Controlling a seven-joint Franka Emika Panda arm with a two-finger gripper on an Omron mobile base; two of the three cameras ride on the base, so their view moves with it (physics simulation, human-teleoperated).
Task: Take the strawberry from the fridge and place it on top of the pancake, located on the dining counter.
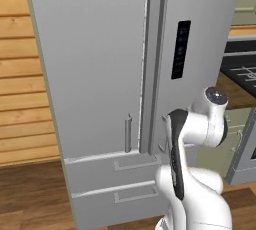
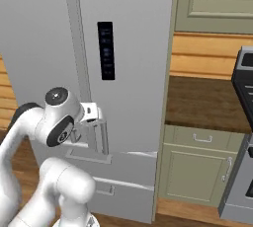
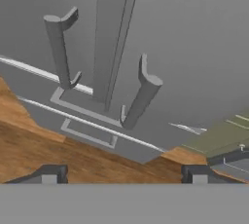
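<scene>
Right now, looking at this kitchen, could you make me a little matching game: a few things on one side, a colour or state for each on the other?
Things:
1. fridge doors
2. gripper
3. control panel
4. lower cabinet

Descriptions:
A. black
B. pale green
C. closed
D. open, holding nothing

Pairs: 1-C, 2-D, 3-A, 4-B

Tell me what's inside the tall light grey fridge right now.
Nothing inside can be seen: both upper doors of the tall light grey fridge are closed, and so are the two lower drawers. Its shelves and any strawberry stay hidden behind them.
</scene>
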